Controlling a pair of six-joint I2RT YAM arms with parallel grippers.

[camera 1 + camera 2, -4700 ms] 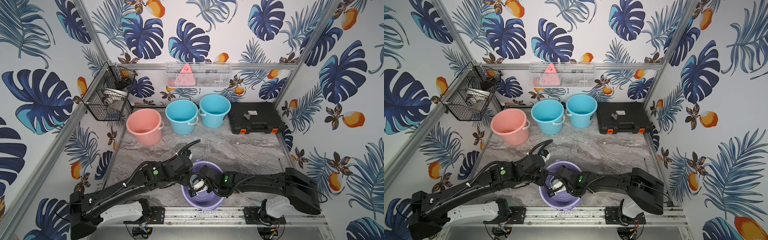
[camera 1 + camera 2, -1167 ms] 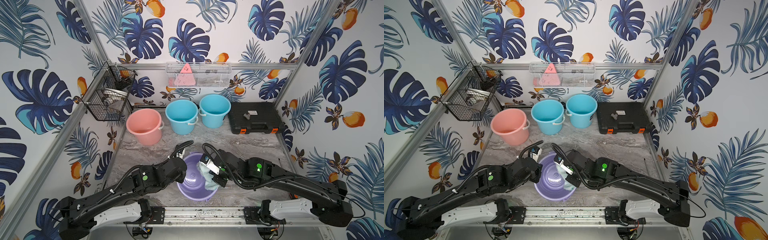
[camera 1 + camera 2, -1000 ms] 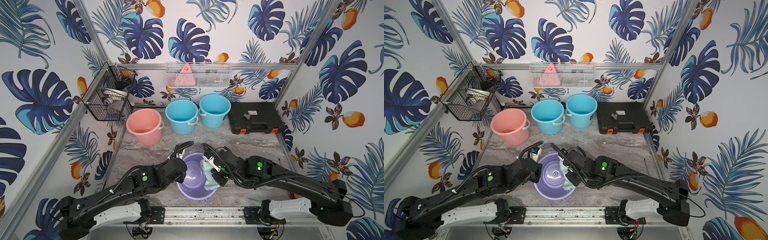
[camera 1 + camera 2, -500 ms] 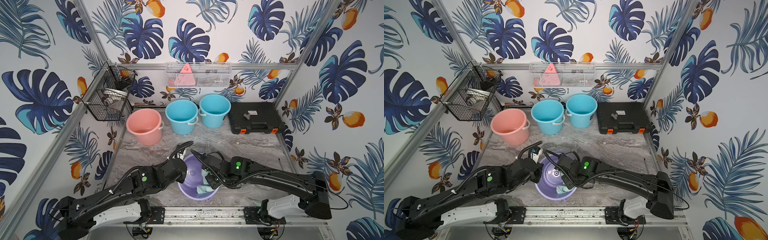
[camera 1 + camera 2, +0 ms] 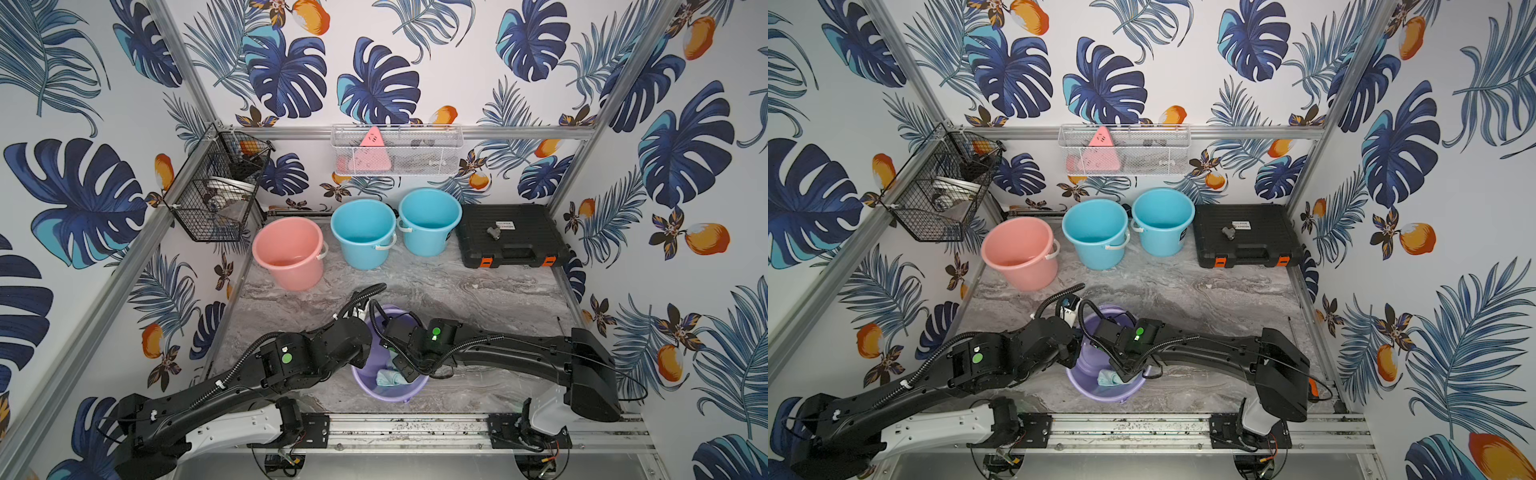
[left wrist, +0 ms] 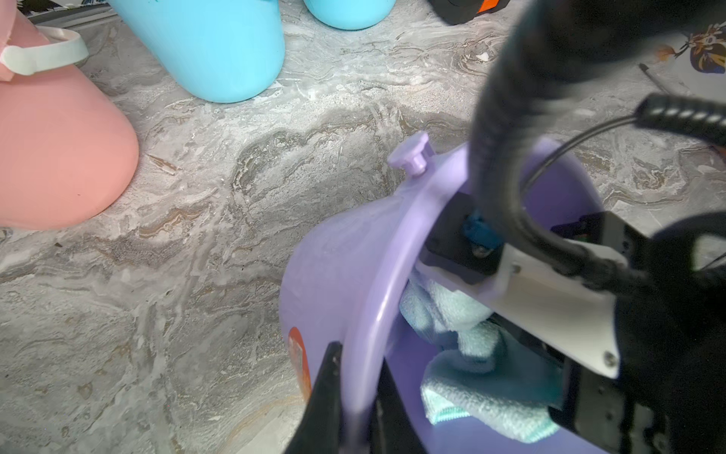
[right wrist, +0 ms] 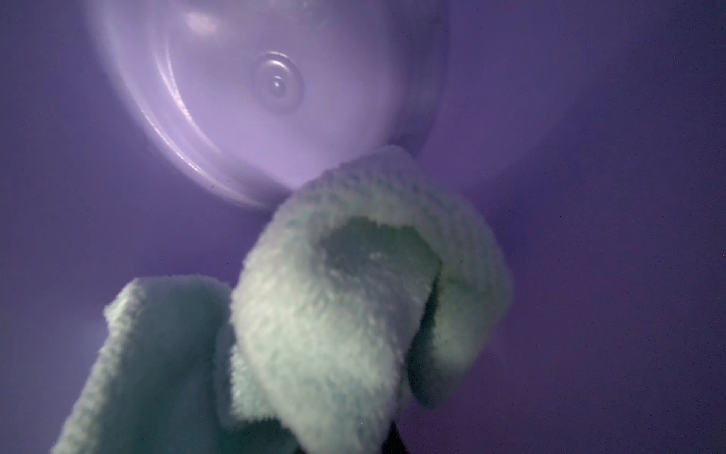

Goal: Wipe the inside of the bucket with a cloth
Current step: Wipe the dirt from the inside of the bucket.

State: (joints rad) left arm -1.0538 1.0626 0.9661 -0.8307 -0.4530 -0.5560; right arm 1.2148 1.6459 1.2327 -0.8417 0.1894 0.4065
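Two arms share the work at the purple bucket. The left gripper is pinched narrow on its rim, one finger outside the wall and one inside. The right gripper reaches down inside the bucket, clamped on the cloth, its tips hidden by the fluff. The cloth bunches against the inner wall just beside the edge of the bucket's floor, a loose fold hanging next to the wad. I judge this to be the wiping step itself, partway through. Next, the right arm likely needs to sweep the wad around the wall and across the floor, pressing lightly, while the left grip steadies the rim so the bucket does not skid
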